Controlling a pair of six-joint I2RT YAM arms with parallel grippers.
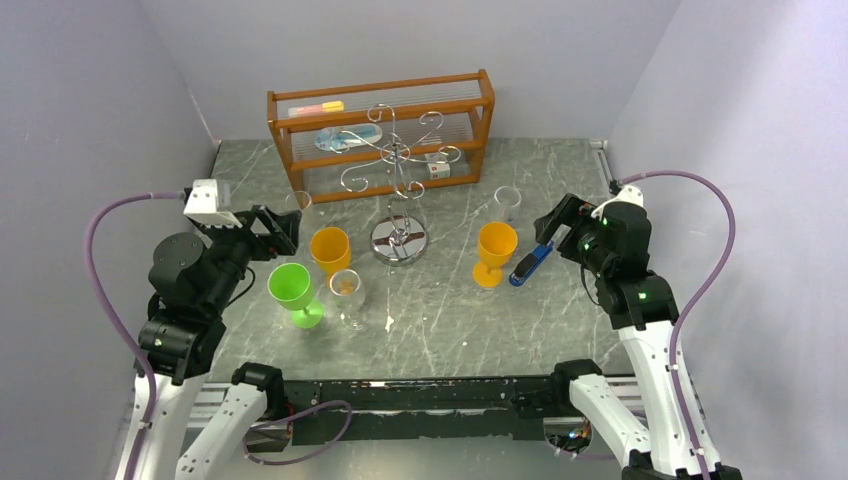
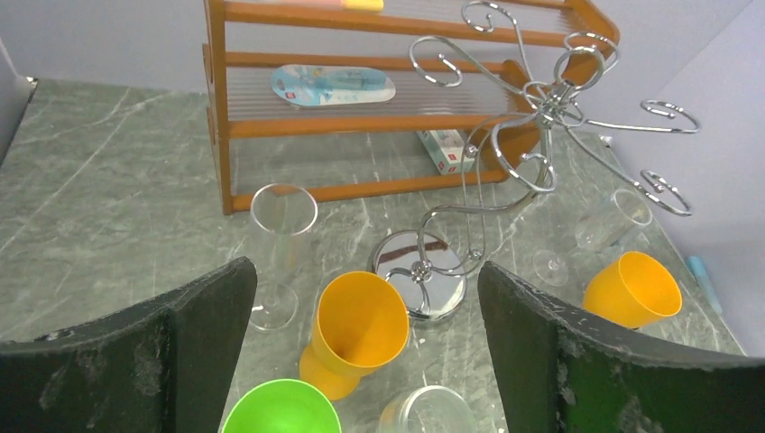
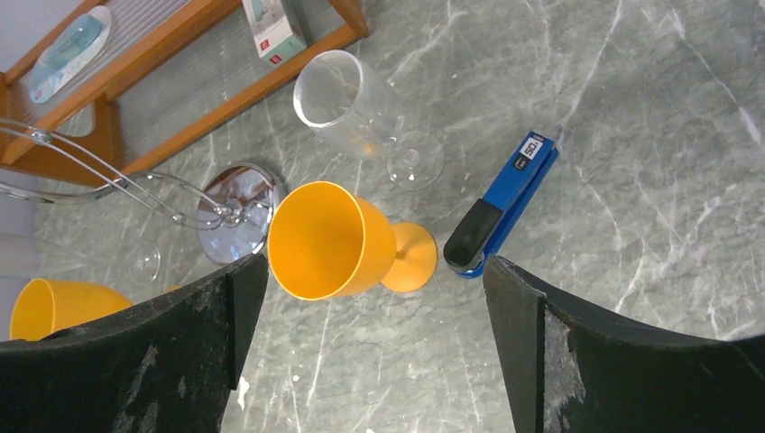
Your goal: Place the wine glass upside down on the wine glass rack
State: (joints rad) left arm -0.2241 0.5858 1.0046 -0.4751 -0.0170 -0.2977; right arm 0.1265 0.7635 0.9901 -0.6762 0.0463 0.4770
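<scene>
The silver wire wine glass rack [image 1: 399, 160] stands empty mid-table on its round shiny base [image 1: 399, 241]; it also shows in the left wrist view [image 2: 541, 104]. Clear wine glasses stand upright at the left [image 1: 298, 206], the right [image 1: 507, 201] and the front [image 1: 347, 291]. My left gripper [image 1: 281, 231] is open and empty, above and left of the left orange goblet [image 2: 357, 327] and the left clear glass [image 2: 282, 218]. My right gripper [image 1: 553, 224] is open and empty, right of the other orange goblet [image 3: 329, 240] and the right clear glass [image 3: 348, 112].
An orange-brown wooden shelf unit [image 1: 381, 133] stands behind the rack with small items on it. A green goblet [image 1: 292, 288] stands at the front left. A blue and black tool [image 1: 531, 264] lies beside the right orange goblet [image 1: 495, 251]. Purple walls enclose the table.
</scene>
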